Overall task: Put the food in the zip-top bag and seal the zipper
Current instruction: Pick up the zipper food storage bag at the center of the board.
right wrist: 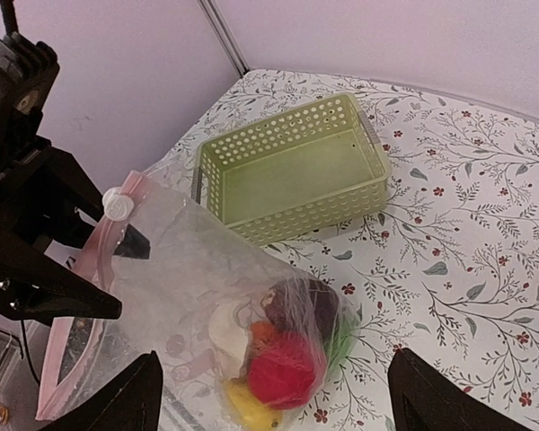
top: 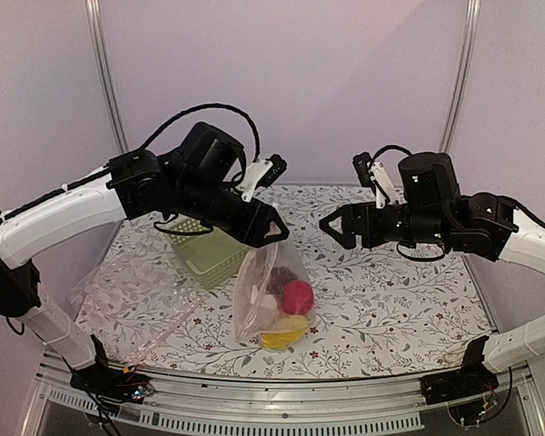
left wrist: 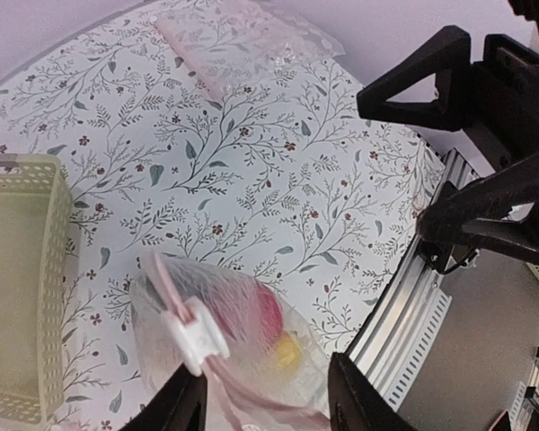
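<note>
Top view: left gripper (top: 271, 229) is spread around the bag's (top: 252, 286) top, mid frame. Right gripper (top: 331, 223) is spread wide and holds nothing. Food (top: 291, 304) sits low in the bag. I think the zipper (left wrist: 162, 285) comes next: pinch the strip, then pull the slider (left wrist: 198, 334) along.

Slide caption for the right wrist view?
Toy food in the zip-top bag, pink zipper and white slider at its mouth, green basket behind.
</note>
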